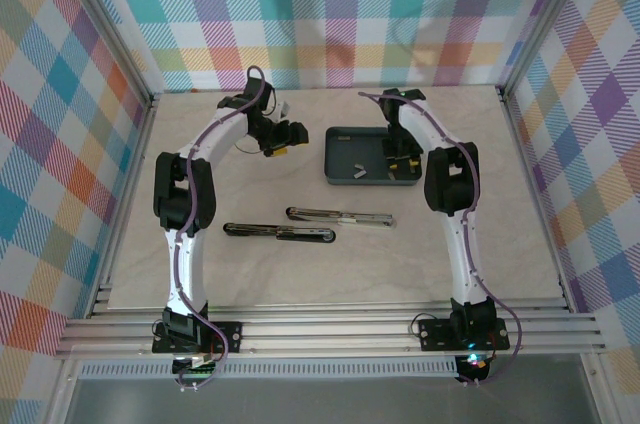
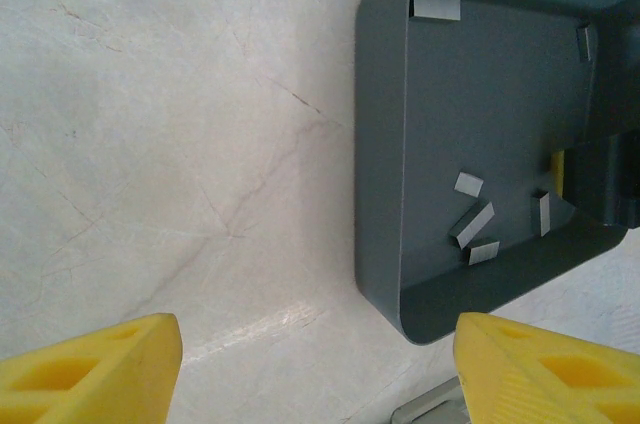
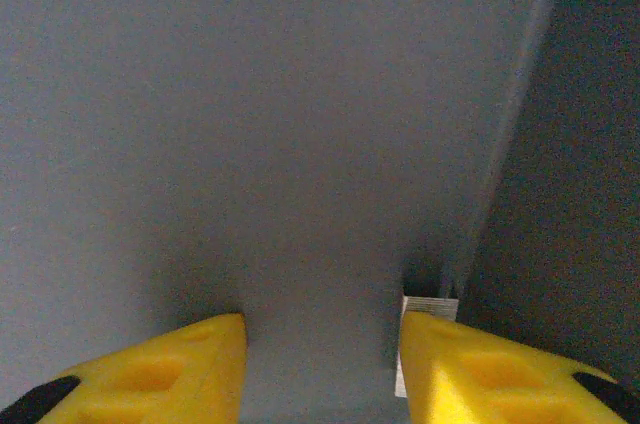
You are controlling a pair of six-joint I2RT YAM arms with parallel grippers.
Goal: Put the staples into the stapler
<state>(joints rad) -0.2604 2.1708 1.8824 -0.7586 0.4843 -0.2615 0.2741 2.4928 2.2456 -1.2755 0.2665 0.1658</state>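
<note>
**Strip hugging the tray wall as the right fingers are reaching for it**

Plaid walls are enclosing a pale marbled table (image 1: 250, 279), and a dark grey tray (image 1: 333, 156) is sitting toward its far edge, right of centre. The staples (image 2: 472, 224) are lying loose inside that tray, a few clustered near one corner and others scattered along the walls. The right fingers (image 3: 500, 374) are reaching down to the tray floor, standing apart and clamping nothing. One strip (image 3: 430, 306) is lying just beside the inner face of one finger, tight against the tray wall. The left fingers (image 2: 90, 364) are hovering released over bare table, on the side of the tray facing the table's left edge. The stapler (image 1: 340, 216) is lying opened out near the middle of the table, well apart from the tray.

The danger seems to be that wall. With the strip pressed into the corner, a closing finger is likely riding over it or pinning it instead of pinching it. A thin strip caught by one edge is also prone to tilting, slipping free or snapping apart.
</note>
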